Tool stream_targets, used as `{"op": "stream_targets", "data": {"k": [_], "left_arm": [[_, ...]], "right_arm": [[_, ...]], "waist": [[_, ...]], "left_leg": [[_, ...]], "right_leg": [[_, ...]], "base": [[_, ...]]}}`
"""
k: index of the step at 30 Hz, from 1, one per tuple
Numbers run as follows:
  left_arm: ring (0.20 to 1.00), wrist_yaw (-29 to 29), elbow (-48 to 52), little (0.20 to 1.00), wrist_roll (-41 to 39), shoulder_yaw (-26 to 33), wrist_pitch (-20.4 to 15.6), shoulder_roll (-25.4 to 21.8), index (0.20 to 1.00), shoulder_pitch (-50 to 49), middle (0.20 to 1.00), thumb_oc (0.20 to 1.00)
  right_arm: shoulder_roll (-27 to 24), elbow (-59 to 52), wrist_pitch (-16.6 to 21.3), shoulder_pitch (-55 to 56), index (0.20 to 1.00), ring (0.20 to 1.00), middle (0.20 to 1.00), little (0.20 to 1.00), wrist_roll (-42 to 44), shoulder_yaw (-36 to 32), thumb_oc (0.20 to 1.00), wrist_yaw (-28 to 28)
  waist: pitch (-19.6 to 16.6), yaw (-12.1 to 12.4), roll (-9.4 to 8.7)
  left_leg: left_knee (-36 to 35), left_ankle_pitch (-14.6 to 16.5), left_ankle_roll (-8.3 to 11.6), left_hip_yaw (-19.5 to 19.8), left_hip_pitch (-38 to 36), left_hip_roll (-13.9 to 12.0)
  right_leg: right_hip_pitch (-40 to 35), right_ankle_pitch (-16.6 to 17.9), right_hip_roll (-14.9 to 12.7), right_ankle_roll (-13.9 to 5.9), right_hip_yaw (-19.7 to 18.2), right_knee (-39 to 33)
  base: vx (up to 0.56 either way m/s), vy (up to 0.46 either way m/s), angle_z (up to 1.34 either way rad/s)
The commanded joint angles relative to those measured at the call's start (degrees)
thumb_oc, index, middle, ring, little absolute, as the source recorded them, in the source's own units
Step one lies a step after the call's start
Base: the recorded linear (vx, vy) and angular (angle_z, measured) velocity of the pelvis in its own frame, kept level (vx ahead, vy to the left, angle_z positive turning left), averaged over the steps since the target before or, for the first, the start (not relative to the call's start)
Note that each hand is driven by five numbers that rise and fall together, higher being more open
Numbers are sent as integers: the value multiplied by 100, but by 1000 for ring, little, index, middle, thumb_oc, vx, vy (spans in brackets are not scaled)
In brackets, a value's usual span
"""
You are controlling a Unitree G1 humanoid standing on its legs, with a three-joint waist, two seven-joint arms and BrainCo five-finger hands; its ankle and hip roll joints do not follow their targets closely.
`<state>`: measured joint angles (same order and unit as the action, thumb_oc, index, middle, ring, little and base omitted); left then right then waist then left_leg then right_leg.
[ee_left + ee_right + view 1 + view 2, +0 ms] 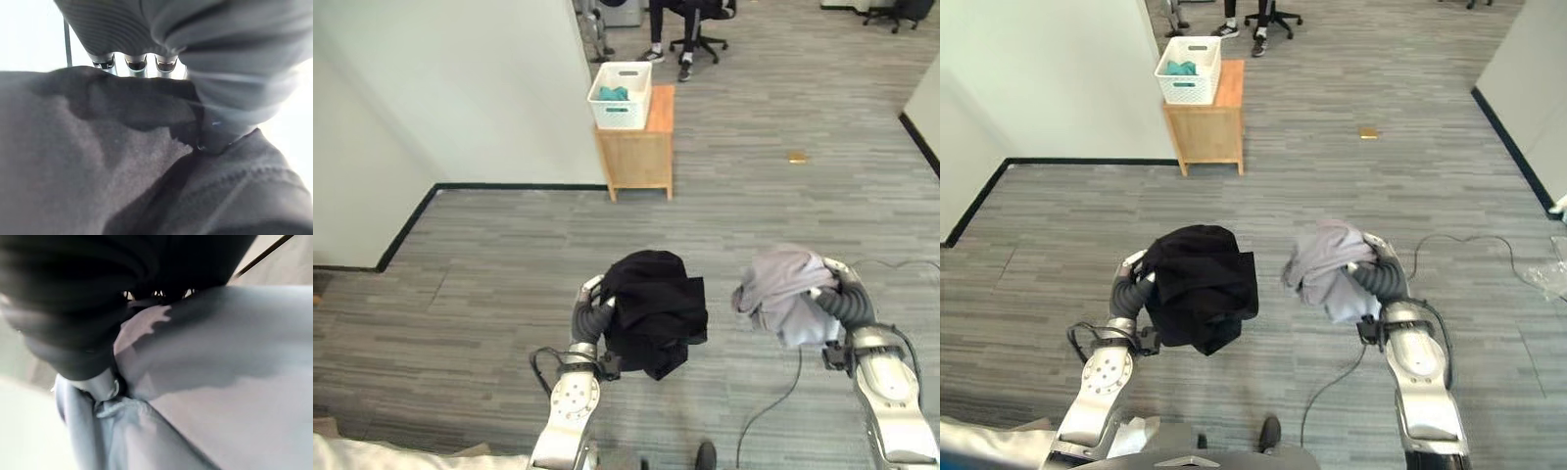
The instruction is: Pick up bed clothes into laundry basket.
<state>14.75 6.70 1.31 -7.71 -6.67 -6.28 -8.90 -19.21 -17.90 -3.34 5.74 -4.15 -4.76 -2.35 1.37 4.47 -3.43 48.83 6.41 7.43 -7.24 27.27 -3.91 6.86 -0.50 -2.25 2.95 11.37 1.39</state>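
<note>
Two garments are riding aloft: the left robot hand (591,311) is clutching a bundled black cloth (654,311), the right robot hand (839,291) a crumpled grey one (781,287); the white slatted laundry basket (621,96) on the wooden cabinet (641,147) is waiting well ahead

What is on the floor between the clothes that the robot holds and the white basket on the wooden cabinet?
Nothing: in the left eye view, only bare grey floor lies between the black garment, the grey garment and the wooden cabinet bearing the white basket.
</note>
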Motion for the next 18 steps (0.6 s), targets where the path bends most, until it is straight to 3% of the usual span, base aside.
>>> {"op": "stream_targets", "data": {"k": [1, 2, 3, 4, 6, 7, 8, 10, 11, 13, 15, 16, 18], "left_arm": [[200, -134, 425, 200, 5, 110, -316, 5, 200, 269, 200, 200], [200, -176, 436, 200, 1, 143, -326, -26, 200, 265, 200, 200], [200, -242, 461, 200, -29, 182, -423, -60, 200, 226, 200, 200], [200, -244, 458, 200, -31, 187, -429, -60, 200, 226, 200, 200], [200, -227, 477, 200, -25, 160, -440, -79, 200, 202, 200, 200], [200, -252, 484, 200, -44, 186, -350, -79, 200, 107, 200, 200], [200, -254, 493, 200, -46, 186, -342, -86, 200, 95, 200, 200], [200, -292, 512, 200, -107, 237, -379, -102, 200, -33, 200, 200], [200, -317, 488, 200, -135, 249, -424, -129, 200, -52, 200, 200], [200, -335, 484, 200, -147, 189, -382, -155, 200, -45, 200, 200], [200, -416, 513, 200, -115, 90, -315, -191, 200, 31, 200, 200], [200, -413, 501, 200, -107, 51, -326, -205, 200, 103, 200, 200], [200, -436, 457, 200, -69, 21, -283, -241, 200, 349, 200, 200]], "right_arm": [[-160, -665, 387, -150, 200, 200, 200, 200, -287, -4, 200, 3], [-229, -678, 385, -245, 200, 200, 200, 200, -354, 46, 200, 0], [-314, -606, 322, -514, 200, 200, 200, 200, -414, 152, 200, -3], [-313, -598, 319, -524, 200, 200, 200, 200, -416, 158, 200, -3], [-296, -625, 199, -655, 200, 200, 200, 200, -462, 153, 200, 19], [-157, -633, 7, -806, 200, 200, 200, 200, -546, 112, 200, -52], [-148, -637, -1, -801, 200, 200, 200, 200, -553, 115, 200, -57], [29, -747, 32, -744, 200, 200, 200, 200, -639, 170, 200, -130], [82, -731, 55, -760, 200, 200, 200, 200, -656, 170, 200, -115], [164, -708, 33, -706, 200, 200, 200, 200, -690, 177, 200, -113], [107, -703, -37, -865, 200, 200, 200, 200, -802, 126, 200, -162], [90, -700, -42, -915, 200, 200, 200, 200, -814, 100, 200, -145], [-12, -753, -51, -1114, 200, 200, 200, 200, -936, 24, 200, -148]], "waist": [[-231, 199, -72], [-297, 282, 12], [-402, 488, 158], [-407, 479, 147], [-429, 508, 140], [-602, 577, 181], [-582, 589, 170], [-662, 639, 188], [-714, 670, 109], [-722, 665, -39], [-732, 631, -66], [-729, 589, -33], [-782, 537, 30]], "left_leg": [[-2091, -257, -254, -222, -804, -1], [-2996, -398, -364, -294, -837, -23], [-5148, -1415, -375, -571, -873, -115], [-5305, -1492, -363, -578, -953, -90], [-5383, -1515, -271, -930, -400, -315], [-5383, -1511, -372, -1011, -432, -390], [-5383, -1492, -373, -1030, -470, -386], [-5383, -1854, -579, -786, -777, -221], [-5383, -1958, -646, -731, -969, -128], [-5383, -1848, -716, -800, -1352, 28], [-5383, -1689, -757, -906, -1680, -3], [-5383, -1636, -767, -899, -1759, -48], [-5383, -1430, -773, -984, -1939, -160]], "right_leg": [[-134, 445, -399, -507, 359, -639], [-263, 305, -306, -522, 347, -639], [-672, -72, -80, -493, 366, -639], [-682, -98, -88, -492, 371, -639], [-1028, -377, -40, -474, 390, -639], [-1367, -581, 71, -522, 287, -639], [-1396, -587, 58, -528, 273, -639], [-1726, -691, 99, -581, 53, -639], [-1951, -774, 38, -686, 17, -639], [-2035, -645, -178, -1027, 27, -32], [-1536, -172, -454, -1462, 52, 1173], [-1181, 116, -505, -1539, -27, 1747], [-615, 240, -759, -1582, 107, 2138]], "base": [[391, 14, 2], [786, 79, -5], [810, 73, -3], [736, 54, -2], [561, 11, 4], [629, 15, 7], [682, 57, 6], [557, 92, 0], [637, 107, -14], [519, 103, -32], [396, 83, -29], [371, 44, -23], [317, 24, -9]]}}
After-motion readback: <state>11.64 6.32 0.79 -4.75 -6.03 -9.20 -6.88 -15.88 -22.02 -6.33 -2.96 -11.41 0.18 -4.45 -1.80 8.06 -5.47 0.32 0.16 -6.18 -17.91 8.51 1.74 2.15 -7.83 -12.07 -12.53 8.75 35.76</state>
